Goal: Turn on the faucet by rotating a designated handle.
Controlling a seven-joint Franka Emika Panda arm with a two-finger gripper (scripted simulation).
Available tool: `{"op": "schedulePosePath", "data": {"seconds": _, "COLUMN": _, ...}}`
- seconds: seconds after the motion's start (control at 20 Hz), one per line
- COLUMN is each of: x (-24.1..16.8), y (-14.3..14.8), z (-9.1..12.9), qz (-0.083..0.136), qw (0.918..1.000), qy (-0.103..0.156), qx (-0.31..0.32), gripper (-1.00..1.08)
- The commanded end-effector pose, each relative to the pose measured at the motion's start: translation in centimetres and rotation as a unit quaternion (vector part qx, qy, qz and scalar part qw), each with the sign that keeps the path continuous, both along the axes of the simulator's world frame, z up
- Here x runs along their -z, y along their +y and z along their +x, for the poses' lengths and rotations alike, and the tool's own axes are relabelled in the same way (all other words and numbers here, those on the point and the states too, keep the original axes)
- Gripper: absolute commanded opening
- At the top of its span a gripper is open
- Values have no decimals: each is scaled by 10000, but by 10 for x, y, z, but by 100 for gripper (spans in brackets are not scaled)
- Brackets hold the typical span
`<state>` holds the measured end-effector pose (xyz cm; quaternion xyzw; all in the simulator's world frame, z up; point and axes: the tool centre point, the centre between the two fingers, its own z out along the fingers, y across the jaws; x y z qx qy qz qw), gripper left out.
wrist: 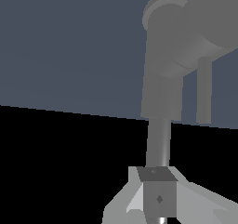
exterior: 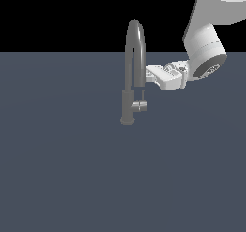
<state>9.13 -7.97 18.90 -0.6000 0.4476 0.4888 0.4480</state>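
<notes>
We see the grey-blue table (exterior: pixel 62 178) carrying the upright faucet (exterior: pixel 129 82), its arched spout directly ahead of the white gripper (exterior: pixel 150 73). The fingers (wrist: pixel 158 197) reach toward the spout tube; we cannot tell whether they are parted or closed. The silver handle (exterior: pixel 141 105) projects from the column, below the fingers and apart from them.

exterior: high, distant, looking down | wrist: close behind gripper (wrist: pixel 158 197) | shared: faucet (exterior: pixel 130 77)
</notes>
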Motion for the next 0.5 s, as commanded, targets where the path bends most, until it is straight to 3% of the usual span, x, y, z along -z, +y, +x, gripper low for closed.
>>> {"op": "schedulePosePath", "data": {"seconds": 0.0, "x": 16, "y": 0, "z": 3, "qz": 173, "qw": 9995, "qy": 185, "qx": 179, "gripper": -100}}
{"op": "schedulePosePath", "data": {"seconds": 0.45, "x": 51, "y": 2, "z": 8, "qz": 516, "qw": 9955, "qy": 570, "qx": 547, "gripper": -100}}
